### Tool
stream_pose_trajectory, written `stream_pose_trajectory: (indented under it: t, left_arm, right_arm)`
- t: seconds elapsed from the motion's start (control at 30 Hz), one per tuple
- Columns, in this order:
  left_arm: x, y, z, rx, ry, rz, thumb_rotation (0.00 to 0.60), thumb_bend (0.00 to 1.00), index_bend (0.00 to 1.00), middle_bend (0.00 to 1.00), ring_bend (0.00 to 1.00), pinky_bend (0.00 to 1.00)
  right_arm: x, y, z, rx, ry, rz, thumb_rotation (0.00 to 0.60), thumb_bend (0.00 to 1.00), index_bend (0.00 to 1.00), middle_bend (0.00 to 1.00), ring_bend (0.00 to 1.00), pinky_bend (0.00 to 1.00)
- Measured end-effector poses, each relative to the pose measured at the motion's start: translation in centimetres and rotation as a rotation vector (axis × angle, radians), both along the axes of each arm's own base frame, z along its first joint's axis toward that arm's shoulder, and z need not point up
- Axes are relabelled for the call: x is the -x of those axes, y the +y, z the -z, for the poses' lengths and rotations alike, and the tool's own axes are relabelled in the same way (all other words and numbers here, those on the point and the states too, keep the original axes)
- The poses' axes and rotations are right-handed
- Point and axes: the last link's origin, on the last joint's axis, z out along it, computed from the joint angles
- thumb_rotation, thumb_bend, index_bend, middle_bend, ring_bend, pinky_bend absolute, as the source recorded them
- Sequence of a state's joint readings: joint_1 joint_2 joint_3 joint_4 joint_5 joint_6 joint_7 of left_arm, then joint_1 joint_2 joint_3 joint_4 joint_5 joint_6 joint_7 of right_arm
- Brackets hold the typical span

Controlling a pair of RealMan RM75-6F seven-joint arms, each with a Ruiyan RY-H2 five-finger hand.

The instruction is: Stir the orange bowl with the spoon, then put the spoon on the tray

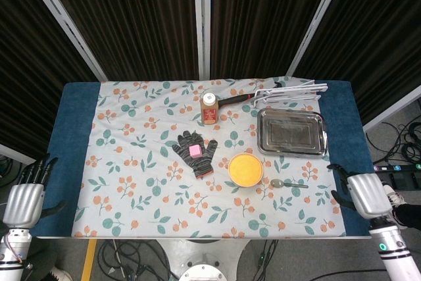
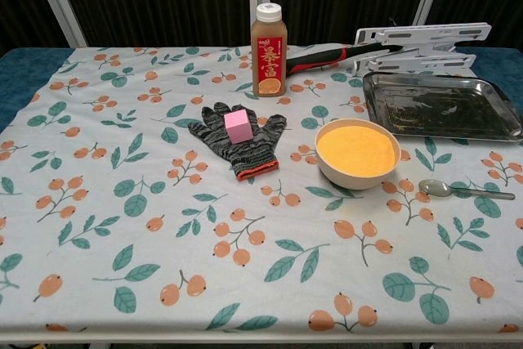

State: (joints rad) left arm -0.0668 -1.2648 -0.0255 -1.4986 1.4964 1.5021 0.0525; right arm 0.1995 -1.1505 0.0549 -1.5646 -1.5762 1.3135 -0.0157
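Observation:
The orange bowl (image 1: 245, 169) (image 2: 357, 152) stands right of the table's middle. A metal spoon (image 1: 285, 183) (image 2: 461, 190) lies on the cloth just right of the bowl, handle pointing right. The steel tray (image 1: 291, 131) (image 2: 439, 106) sits behind them at the back right. My right hand (image 1: 362, 193) hovers at the table's right front corner, some way right of the spoon, fingers apart and holding nothing. My left hand (image 1: 25, 195) hangs off the left front corner, fingers extended, empty. Neither hand shows in the chest view.
A dark glove (image 1: 196, 152) with a pink cube (image 1: 195, 151) on it lies left of the bowl. A juice bottle (image 1: 209, 108) stands behind it, with a red-handled tool (image 1: 238, 99) and a white wire rack (image 1: 289, 90) at the back edge.

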Motion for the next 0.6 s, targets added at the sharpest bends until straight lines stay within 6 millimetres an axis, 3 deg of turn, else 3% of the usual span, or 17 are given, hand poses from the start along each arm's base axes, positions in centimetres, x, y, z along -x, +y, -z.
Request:
stream_pose_trajectory:
  t: [0.4,0.6]
  left_arm:
    - [0.5,0.0,0.4,0.017,-0.01,-0.01,0.6,0.04,0.1,0.1,0.1,0.13]
    - [0.7,0.0,0.5,0.021,-0.015,-0.014,0.6,0.04,0.1,0.1,0.1,0.13]
  right_arm:
    - [-0.6,-4.2,9.1,-0.223,0.084,0.058,0.6,0.24,0.47,0.95,0.94,1.0]
    - [-0.2,-5.4,10.7,-0.248,0.118,0.087,0.6,0.25,0.47,0.95,0.94,1.0]
